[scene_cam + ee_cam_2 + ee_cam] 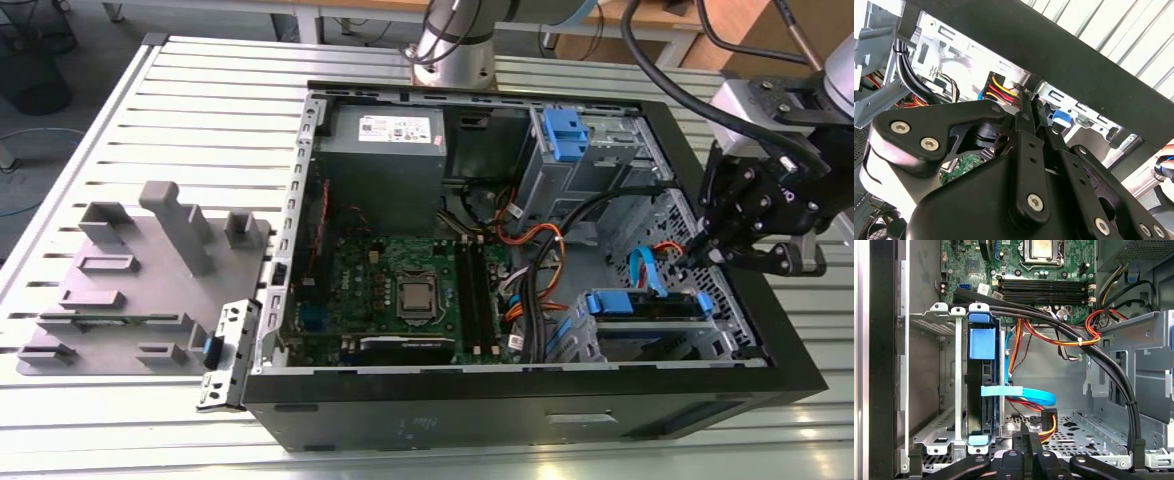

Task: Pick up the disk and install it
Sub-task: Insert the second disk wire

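Grey fixture plate on slatted surface at exterior view's left, beside open computer case. Motherboard in case middle. Disk with blue tab seated upright in metal drive cage at case's front corner; in first wrist view disk edge-on. Tool just beside disk, above it toward exterior view's right, fingers closed together, gripping nothing, apart from disk.

Matt black metal claw; disk blue plastic rails.
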Tool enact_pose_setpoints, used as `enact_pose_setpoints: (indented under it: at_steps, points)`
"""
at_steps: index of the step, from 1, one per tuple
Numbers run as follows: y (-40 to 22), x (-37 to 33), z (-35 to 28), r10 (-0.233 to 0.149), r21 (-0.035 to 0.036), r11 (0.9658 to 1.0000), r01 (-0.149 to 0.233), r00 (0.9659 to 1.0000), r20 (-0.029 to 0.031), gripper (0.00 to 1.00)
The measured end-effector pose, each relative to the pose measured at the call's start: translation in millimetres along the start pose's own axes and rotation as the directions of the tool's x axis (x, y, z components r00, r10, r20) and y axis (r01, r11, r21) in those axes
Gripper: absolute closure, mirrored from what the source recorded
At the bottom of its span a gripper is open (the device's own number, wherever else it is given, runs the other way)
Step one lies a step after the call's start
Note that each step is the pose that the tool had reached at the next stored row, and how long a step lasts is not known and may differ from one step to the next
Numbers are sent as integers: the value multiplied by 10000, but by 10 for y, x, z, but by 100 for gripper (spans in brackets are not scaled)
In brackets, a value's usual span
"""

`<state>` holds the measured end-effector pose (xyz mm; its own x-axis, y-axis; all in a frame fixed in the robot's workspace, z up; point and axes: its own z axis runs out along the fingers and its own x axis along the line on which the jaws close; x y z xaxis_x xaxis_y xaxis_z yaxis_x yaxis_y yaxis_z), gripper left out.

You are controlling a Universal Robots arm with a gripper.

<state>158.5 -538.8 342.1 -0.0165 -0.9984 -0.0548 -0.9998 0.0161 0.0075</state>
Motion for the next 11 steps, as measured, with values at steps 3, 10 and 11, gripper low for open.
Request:
enact_pose_setpoints:
  at_steps: [3, 10, 11]
  points:
    - [48, 2, 0, 0, 18, 10000, 0, 10000, 1, 84]
    - [100, 69, -3, -2, 40, 10000, 2, 10000, -3, 84]
    - [107, 88, -3, -2, 41, 10000, 2, 10000, -2, 84]
